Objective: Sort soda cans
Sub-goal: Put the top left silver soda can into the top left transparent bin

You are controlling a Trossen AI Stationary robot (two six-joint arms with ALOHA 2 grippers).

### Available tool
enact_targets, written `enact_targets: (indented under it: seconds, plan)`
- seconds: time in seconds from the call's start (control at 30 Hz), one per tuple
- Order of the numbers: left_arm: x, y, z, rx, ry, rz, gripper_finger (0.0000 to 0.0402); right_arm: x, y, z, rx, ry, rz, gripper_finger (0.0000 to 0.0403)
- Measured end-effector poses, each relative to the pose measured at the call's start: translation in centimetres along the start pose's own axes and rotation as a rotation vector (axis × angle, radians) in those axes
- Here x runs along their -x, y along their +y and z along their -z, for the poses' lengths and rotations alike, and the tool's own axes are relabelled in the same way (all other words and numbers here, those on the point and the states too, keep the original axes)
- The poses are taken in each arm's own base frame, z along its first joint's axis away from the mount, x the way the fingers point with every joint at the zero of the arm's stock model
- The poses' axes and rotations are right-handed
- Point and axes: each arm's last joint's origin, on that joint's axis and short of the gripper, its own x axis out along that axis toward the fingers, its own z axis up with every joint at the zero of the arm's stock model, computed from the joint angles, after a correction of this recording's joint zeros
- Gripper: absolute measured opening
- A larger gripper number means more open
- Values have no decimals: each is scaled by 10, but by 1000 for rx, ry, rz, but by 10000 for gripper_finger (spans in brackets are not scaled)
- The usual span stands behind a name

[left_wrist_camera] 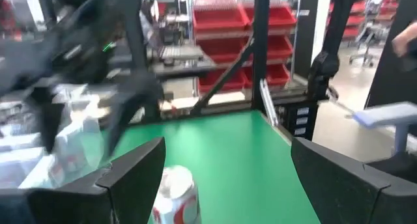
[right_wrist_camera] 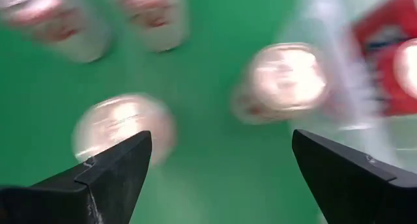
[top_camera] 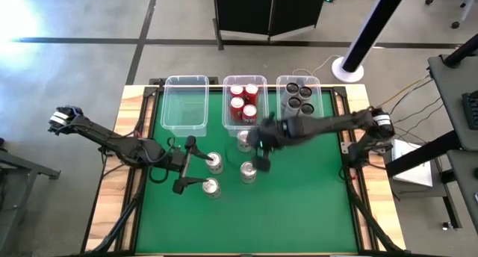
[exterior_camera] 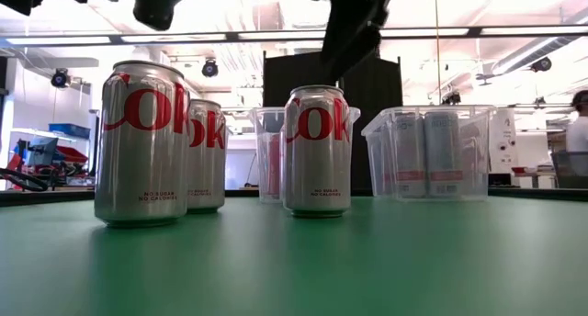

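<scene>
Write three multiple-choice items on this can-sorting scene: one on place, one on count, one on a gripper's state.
1. Where in the row of three does the empty clear bin sit?
A) left
B) middle
C) right

2. How many silver cans stand on the green mat?
A) one
B) four
C) seven

3. The right gripper is:
A) open
B) shut on a red can
C) shut on a black can

Answers:
1. A: the high view shows the leftmost bin holding nothing.
2. B: the high view shows four.
3. A: its fingers stand wide apart, holding nothing.

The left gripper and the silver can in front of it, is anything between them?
No. In the high view the open left gripper faces the silver can across bare green table.
</scene>
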Motion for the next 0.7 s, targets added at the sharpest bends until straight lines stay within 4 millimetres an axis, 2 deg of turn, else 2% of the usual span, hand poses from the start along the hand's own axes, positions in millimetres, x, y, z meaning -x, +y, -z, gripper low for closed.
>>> enact_targets:
  seconds: [0.17, 0.27, 0.37, 0.43, 0.57, 0.7]
  plan:
    - [-2, 0, -1, -15, -15, -7, 316, 3, 68, 14, 83, -85, -61, 364]
    - [-6, -2, 6, 6, 36, 21, 316, 0, 96, 25, 100, -105, -31, 363]
    - [-13, -3, 17, 6, 107, 10, 316, 4, 117, 36, 86, -133, 0, 363]
    - [-15, 0, 19, 13, 113, -58, 316, 9, 130, 44, 71, -159, 8, 364]
    - [-17, 6, 14, 43, 206, -165, 316, 20, 154, 60, 86, -216, 43, 363]
    - [-19, 12, 2, 92, 314, -204, 316, 25, 164, 69, 111, -265, 95, 363]
